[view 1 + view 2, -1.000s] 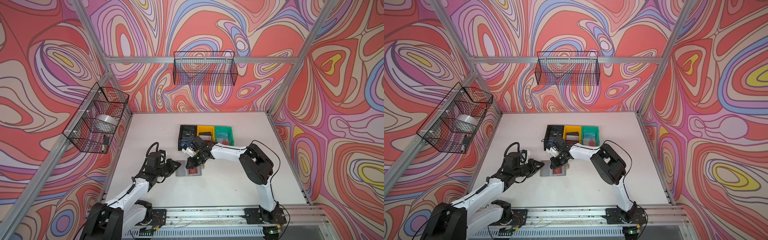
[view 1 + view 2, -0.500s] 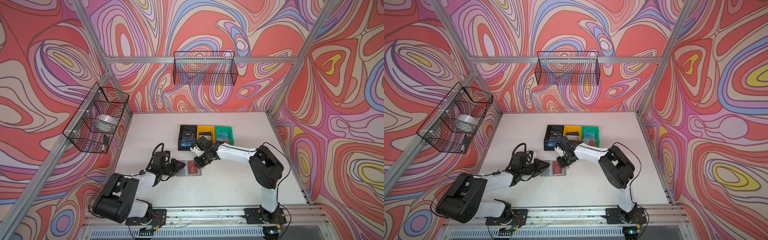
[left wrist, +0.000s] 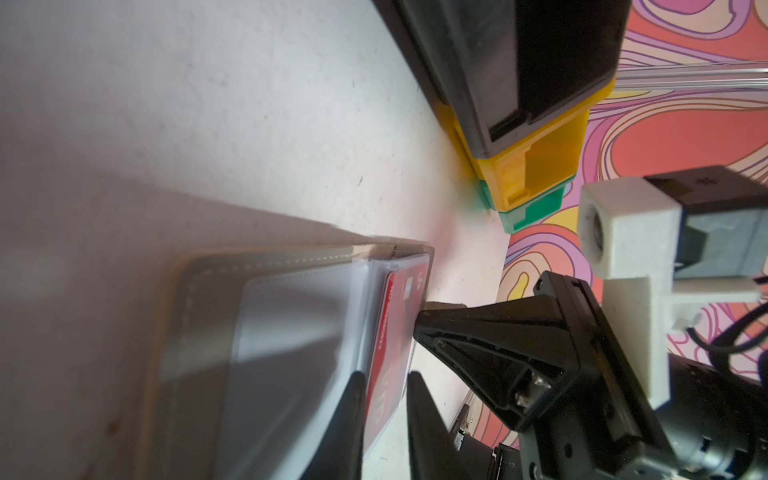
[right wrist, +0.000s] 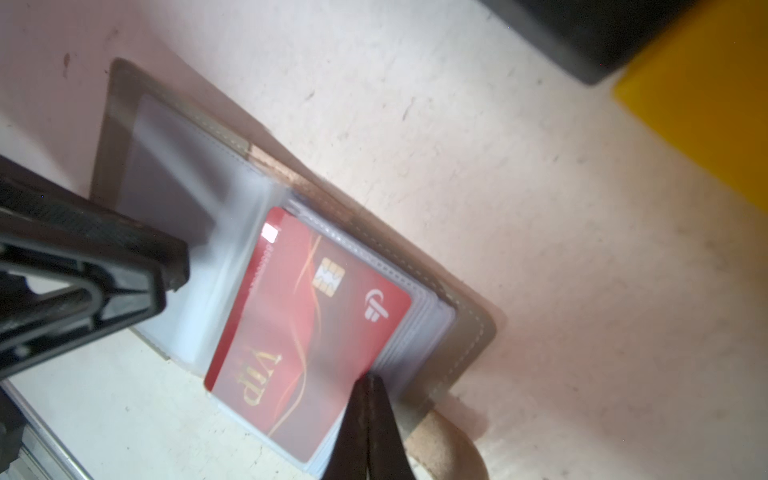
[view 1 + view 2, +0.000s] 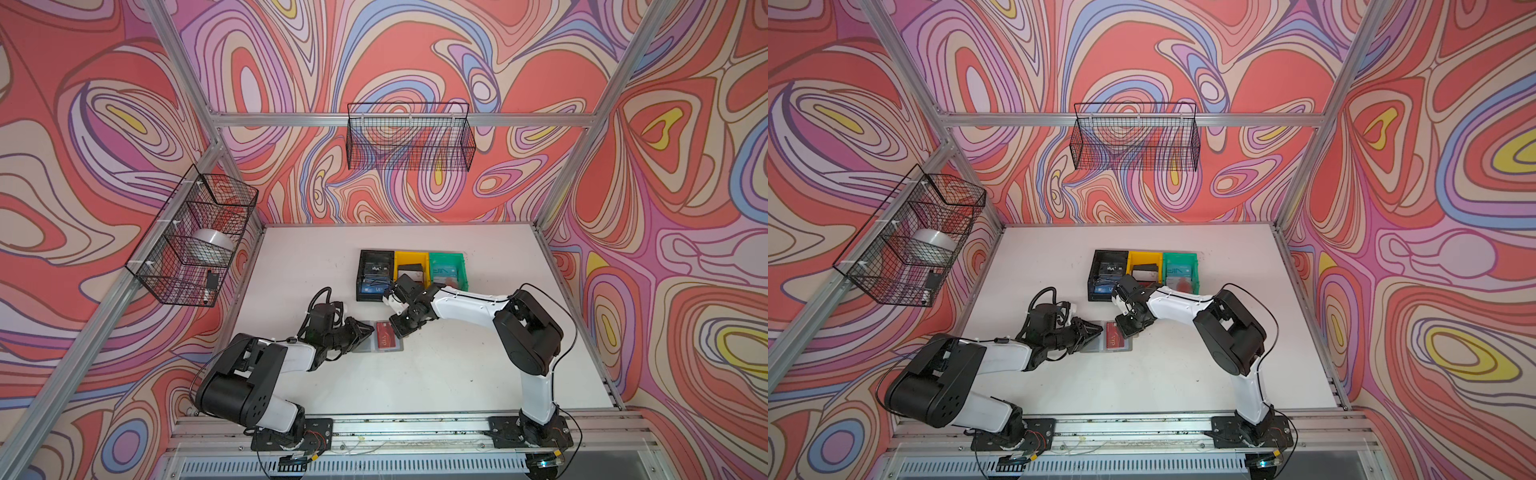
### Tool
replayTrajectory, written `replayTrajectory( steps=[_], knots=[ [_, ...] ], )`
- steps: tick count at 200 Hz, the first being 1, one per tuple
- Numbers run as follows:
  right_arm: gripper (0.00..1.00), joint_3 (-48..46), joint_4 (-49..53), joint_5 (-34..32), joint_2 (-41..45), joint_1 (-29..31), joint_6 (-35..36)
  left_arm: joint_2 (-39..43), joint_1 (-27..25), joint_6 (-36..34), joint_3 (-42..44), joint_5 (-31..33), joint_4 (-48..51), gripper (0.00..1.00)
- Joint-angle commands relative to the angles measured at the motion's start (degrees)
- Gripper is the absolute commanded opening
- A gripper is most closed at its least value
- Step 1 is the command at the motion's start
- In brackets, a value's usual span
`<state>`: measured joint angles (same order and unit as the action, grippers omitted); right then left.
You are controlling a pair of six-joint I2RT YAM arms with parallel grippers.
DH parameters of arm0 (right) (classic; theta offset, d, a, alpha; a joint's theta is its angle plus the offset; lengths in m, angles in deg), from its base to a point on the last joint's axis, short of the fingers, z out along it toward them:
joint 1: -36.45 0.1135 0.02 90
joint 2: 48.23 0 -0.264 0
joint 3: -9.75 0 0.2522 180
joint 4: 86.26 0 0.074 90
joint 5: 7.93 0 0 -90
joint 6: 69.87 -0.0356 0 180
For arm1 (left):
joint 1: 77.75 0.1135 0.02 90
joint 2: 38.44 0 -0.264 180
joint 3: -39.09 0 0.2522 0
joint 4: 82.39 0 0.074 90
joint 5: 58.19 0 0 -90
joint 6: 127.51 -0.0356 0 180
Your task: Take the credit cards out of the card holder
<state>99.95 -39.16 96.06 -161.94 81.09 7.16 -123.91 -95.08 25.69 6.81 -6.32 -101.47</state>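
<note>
Card holder's (image 4: 469, 332) red card (image 4: 307, 316) now meets the right end effector (image 4: 368, 379).

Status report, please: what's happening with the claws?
Left gripper slightly open beside red card. Right gripper shut at its edge. Card in holder. Nothing blocking.

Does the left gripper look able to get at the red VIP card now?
Probably: the left gripper, jaws slightly apart, is over the clear page beside the red VIP card. But the card sits in a sleeve of the card holder, with the shut right gripper at its edge.
</note>
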Motion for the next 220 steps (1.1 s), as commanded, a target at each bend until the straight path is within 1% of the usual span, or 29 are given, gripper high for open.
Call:
replayTrajectory(
  steps=[1,71,106,130,145,220],
  knots=[
    [0.05,0.01,-0.10,1.03,-2.39,-0.21,0.30,-1.16,-0.34,-0.38,0.05,0.20,-1.44,0.22],
    [0.05,-0.08,-0.02,1.47,-2.83,-0.20,0.40,-4.07,-0.60,-0.04,0.49,-0.37,-4.64,0.23],
    [0.05,-0.07,-0.04,1.55,-2.88,-0.24,0.24,-4.92,-1.32,-0.33,-0.10,0.02,-4.69,0.24],
    [0.05,-0.16,-0.19,1.73,-2.83,-0.19,0.32,-5.67,-1.61,-0.21,-0.31,0.04,-5.03,0.23],
    [0.05,-0.18,-0.20,1.73,-2.83,-0.24,0.32,-5.93,-1.71,-0.25,-0.31,0.01,-5.00,0.19],
    [0.05,-0.72,-0.55,2.08,-2.88,-0.20,0.23,-6.81,-2.47,-0.10,-1.12,0.18,-5.50,0.18]
  ],
)
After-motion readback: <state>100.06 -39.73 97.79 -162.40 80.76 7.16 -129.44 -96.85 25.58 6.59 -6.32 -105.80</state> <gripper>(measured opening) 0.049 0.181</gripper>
